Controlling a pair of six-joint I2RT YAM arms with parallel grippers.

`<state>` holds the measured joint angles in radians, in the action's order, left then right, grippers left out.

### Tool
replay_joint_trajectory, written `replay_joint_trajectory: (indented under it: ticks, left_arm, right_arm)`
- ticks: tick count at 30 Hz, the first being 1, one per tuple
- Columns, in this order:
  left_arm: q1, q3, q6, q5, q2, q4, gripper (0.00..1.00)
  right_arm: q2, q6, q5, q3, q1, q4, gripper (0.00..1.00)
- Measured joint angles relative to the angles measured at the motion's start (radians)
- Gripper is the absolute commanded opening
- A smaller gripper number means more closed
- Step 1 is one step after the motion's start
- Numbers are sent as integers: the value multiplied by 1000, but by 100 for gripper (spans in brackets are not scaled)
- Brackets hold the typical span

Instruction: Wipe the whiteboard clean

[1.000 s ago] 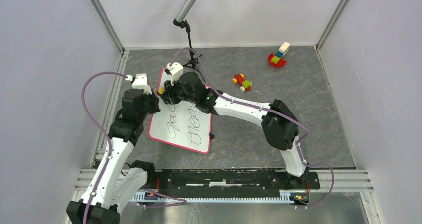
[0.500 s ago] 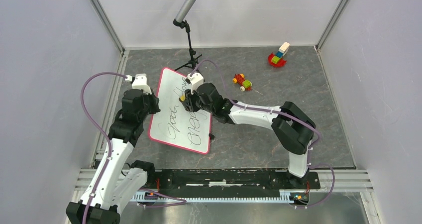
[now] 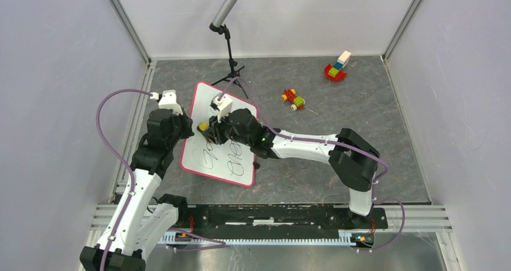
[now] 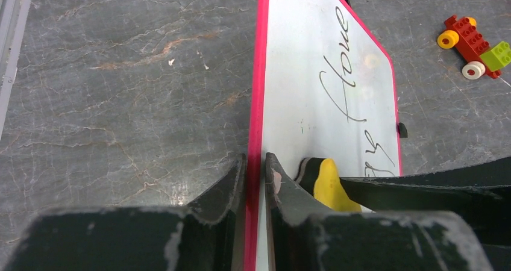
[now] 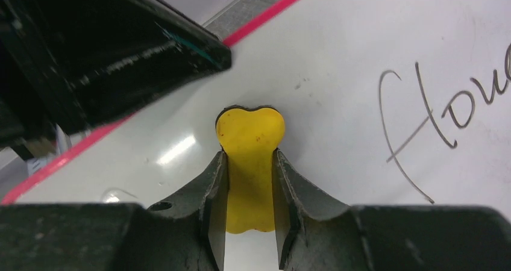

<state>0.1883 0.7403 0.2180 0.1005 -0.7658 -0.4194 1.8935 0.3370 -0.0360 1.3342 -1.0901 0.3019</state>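
Observation:
The whiteboard (image 3: 208, 162) is held tilted above the grey table by my left gripper, pink-rimmed, with black handwriting (image 4: 340, 72) across it. My left gripper (image 3: 188, 128) is shut on the board's left rim; in the left wrist view its fingertips (image 4: 256, 162) pinch the pink edge. My right gripper (image 3: 208, 126) is shut on a yellow eraser (image 5: 250, 132) with a black underside. The eraser is pressed flat on the white surface (image 5: 361, 42) close to the left rim, just beside the left gripper. The eraser (image 4: 325, 183) also shows in the left wrist view. Handwriting (image 5: 434, 114) lies to its right.
A black tripod stand (image 3: 230, 48) with a grey tube stands just behind the board's top edge. A toy car of bricks (image 3: 293, 99) and a red block toy (image 3: 336, 67) lie to the far right. A small black clip (image 3: 255, 164) sits on the board's right edge.
My right gripper swept the eraser rightward across the upper board, then back left and a little nearer, ending beside the left gripper. The left gripper stayed on the rim.

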Motion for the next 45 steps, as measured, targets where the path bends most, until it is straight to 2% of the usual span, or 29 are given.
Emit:
replay_joint_trajectory:
  ticks: [4, 8, 12, 15, 22, 26, 31, 36, 45]
  left_arm:
    - [0, -2, 1, -1, 3, 2, 2]
    - [0, -3, 1, -1, 3, 5, 2]
    - [0, -3, 2, -1, 3, 5, 2]
    - [0, -5, 2, 4, 3, 6, 2]
    - [0, -7, 14, 6, 22, -14, 2]
    - [0, -13, 22, 14, 32, -19, 2]
    - [2, -14, 23, 12, 27, -8, 2]
    - [2, -16, 23, 13, 23, 2, 2]
    - [2, -15, 23, 13, 24, 2, 2]
  right_arm:
    - [-51, 27, 33, -157, 49, 102, 0]
    - [-83, 42, 27, -270, 108, 109, 0]
    - [-81, 32, -11, -259, 98, 85, 0]
    - [-65, 2, -59, -188, 65, 11, 0]
    - [-44, -55, -66, -46, -94, -5, 0]
    - [-45, -74, -61, -54, -126, 21, 0]
    - [-84, -38, -14, -188, -71, 131, 0]
    - [-119, -8, -16, -303, -7, 161, 0]
    - [-109, -103, -167, -175, -109, -10, 0]
